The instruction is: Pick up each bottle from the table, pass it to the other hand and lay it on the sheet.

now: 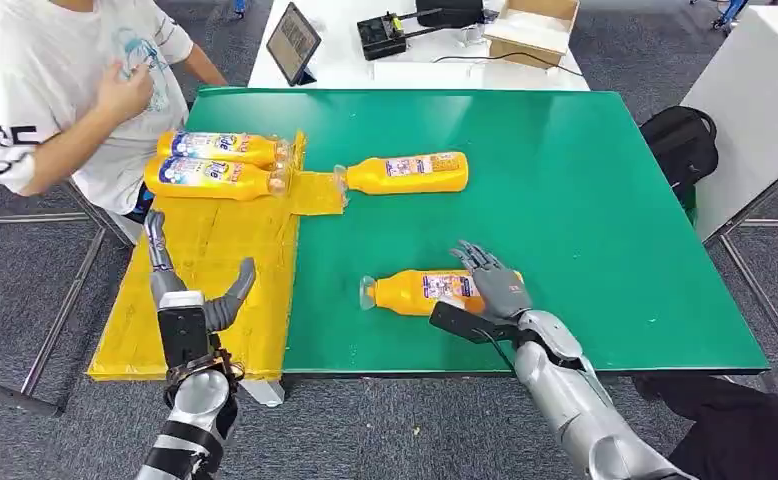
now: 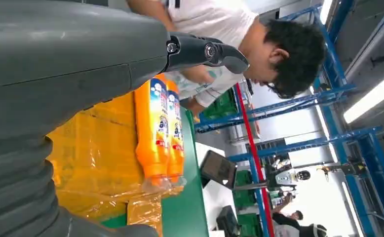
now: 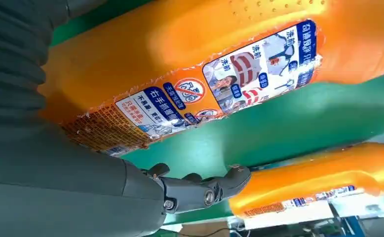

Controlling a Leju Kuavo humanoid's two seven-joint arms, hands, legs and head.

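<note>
Two orange bottles lie side by side at the far end of the yellow sheet. A third bottle lies on the green table, its cap end at the sheet's edge. A fourth bottle lies near the front edge. My right hand rests over its base end, fingers stretched past it and not closed round it. Over the near part of the sheet my left hand is held up with its fingers apart, holding nothing.
A person in a white T-shirt sits at the table's far left corner, close to the two bottles on the sheet. Behind stands a white table with a tablet and a cardboard box. A black bag lies to the right.
</note>
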